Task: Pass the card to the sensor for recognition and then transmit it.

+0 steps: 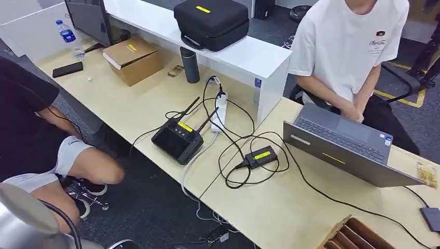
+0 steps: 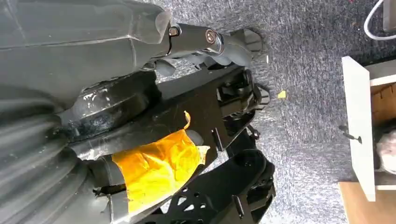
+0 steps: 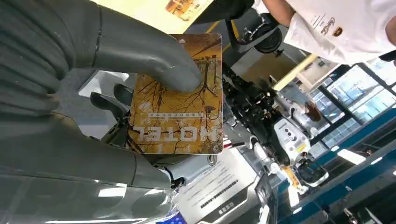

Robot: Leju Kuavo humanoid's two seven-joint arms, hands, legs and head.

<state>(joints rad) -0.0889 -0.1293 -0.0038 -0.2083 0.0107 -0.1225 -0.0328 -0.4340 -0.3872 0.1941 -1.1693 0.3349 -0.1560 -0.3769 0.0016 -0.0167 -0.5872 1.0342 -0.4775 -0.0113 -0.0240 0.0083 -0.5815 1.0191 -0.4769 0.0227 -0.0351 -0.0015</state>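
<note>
Right hand [image 3: 93,107] pinches the yellow-brown plastic hotel card [image 3: 180,100], thumb pressed on its printed face, darker fingers [image 3: 109,100] behind it. Left hand [image 2: 154,126] hangs over grey carpet, fingers curled in, holding nothing. On the light wooden desk [image 1: 290,212], small black power adapter with yellow label [image 1: 261,156] sits at 9 o'clock from the grey laptop [image 1: 342,148]. Person in white T-shirt [image 1: 353,46] sits behind the laptop.

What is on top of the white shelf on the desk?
A black case with a yellow label sits on the white shelf. The space under the shelf is mostly hidden.
</note>
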